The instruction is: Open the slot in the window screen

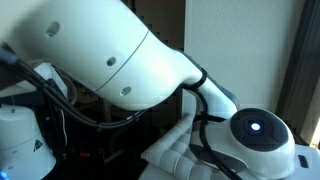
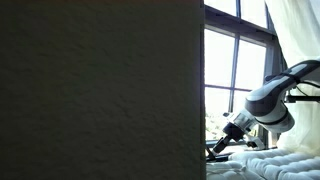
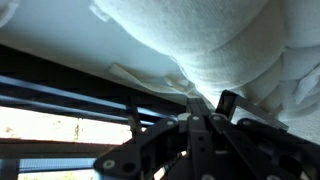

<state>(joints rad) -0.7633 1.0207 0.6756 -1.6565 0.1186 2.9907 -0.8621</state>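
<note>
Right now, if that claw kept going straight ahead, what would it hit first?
Probably the white padded cloth just ahead of the shut gripper, though the dark window frame sits close beside; depth is unclear.

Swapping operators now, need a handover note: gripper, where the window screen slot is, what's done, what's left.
Gripper: shut, low at the foot of the window. Cannot tell whether it pinches anything.
Things: white fabric is bunched just above the fingertips. The screen slot cannot be made out in any view. The arm fills an exterior view and a dark panel covers most of an exterior view.
Done: the gripper is at the sill.
Left: find the slot, check whether it is open, and open it if not.
</note>
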